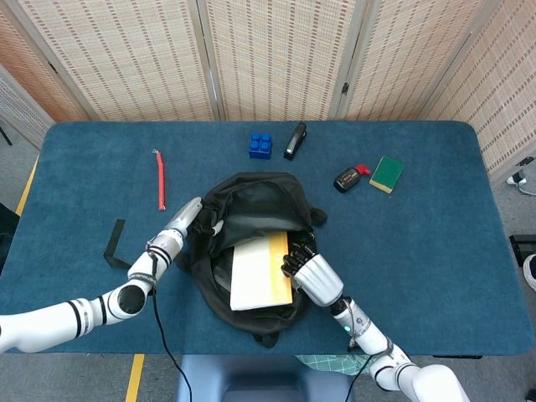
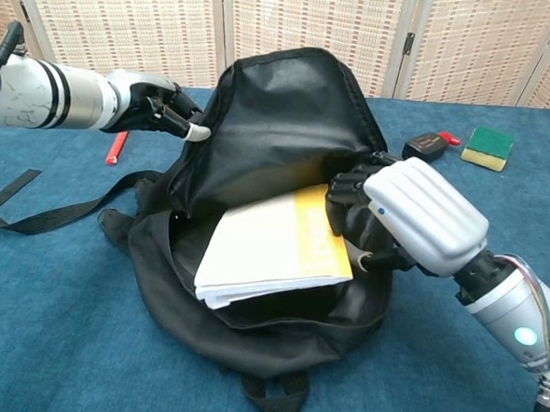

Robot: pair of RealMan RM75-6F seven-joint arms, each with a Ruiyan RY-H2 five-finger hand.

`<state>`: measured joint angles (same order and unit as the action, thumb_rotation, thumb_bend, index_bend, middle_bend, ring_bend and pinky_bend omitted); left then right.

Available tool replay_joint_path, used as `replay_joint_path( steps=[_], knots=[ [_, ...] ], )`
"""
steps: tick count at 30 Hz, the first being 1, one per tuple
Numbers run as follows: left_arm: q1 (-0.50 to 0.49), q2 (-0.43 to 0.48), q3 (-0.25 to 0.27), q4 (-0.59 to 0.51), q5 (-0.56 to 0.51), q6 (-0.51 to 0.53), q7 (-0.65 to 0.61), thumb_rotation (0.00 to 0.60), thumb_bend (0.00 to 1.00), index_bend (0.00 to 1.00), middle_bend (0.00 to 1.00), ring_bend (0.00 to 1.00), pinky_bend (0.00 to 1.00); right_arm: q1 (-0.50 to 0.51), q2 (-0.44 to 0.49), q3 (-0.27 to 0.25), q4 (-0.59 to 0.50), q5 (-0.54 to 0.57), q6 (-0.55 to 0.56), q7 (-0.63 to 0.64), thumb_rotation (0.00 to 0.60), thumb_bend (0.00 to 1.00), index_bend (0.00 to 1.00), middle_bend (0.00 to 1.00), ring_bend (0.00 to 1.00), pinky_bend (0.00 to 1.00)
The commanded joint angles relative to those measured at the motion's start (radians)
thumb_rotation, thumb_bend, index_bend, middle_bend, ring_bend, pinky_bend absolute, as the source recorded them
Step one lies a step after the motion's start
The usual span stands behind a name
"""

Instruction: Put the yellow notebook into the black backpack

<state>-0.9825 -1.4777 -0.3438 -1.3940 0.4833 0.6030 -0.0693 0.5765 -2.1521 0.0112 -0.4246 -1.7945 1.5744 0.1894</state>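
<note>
Notebook (image 2: 277,248): half inside the backpack (image 2: 290,114) mouth, lying tilted on the lower lip, loose page edges toward the camera, yellow part toward the right hand.
Right hand (image 2: 400,218): fingers curled on the notebook's right edge, just inside the opening; clamped on it as far as the chest view shows.
Left hand (image 2: 160,106): fingers pinched on the upper-left rim of the backpack, holding the flap up and the mouth wide.
Stage: judged late; insertion nearly done, pushing down and letting go not yet done.
Handling: probably light; cover and pages look soft and floppy, free corner likely to sag and fan. Spine side stiffest, so best hold along the bound edge, near the yellow cover. Cover may be smooth and slide readily on the bag's lining.
Risk: pages catching on the front lip; flap falling if the left hand lets go too soon.
Table (image 1: 435,251): blue cloth; brick (image 1: 260,145), stapler (image 1: 295,140), sponge (image 1: 386,173), red pen (image 1: 160,180) lying well apart from the bag.
</note>
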Motion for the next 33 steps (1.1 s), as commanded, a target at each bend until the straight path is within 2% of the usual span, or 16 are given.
replay_joint_path(
  steps=[1, 15, 21, 33],
  knots=[
    [0.004, 0.005, 0.000, -0.006, 0.007, 0.000, -0.007, 0.600, 0.78, 0.73, 0.32, 0.24, 0.00, 0.024, -0.013, -0.003, 0.022, 0.009, -0.024, -0.056, 0.600, 0.43, 0.84, 0.51, 0.45, 0.27],
    [0.010, 0.026, 0.011, -0.026, 0.031, -0.012, -0.042, 0.600, 0.78, 0.72, 0.32, 0.23, 0.00, 0.083, -0.058, 0.016, 0.066, 0.061, -0.100, -0.186, 0.600, 0.43, 0.84, 0.51, 0.44, 0.24],
    [0.014, 0.034, 0.012, -0.033, 0.041, -0.017, -0.057, 0.600, 0.78, 0.72, 0.32, 0.23, 0.00, 0.113, -0.046, 0.024, 0.069, 0.077, -0.117, -0.221, 0.600, 0.43, 0.84, 0.51, 0.43, 0.24],
    [0.006, 0.037, 0.020, -0.035, 0.046, -0.023, -0.072, 0.600, 0.78, 0.71, 0.32, 0.22, 0.00, 0.144, -0.067, -0.022, 0.052, 0.052, -0.145, -0.303, 0.600, 0.43, 0.84, 0.51, 0.42, 0.22]
  ],
)
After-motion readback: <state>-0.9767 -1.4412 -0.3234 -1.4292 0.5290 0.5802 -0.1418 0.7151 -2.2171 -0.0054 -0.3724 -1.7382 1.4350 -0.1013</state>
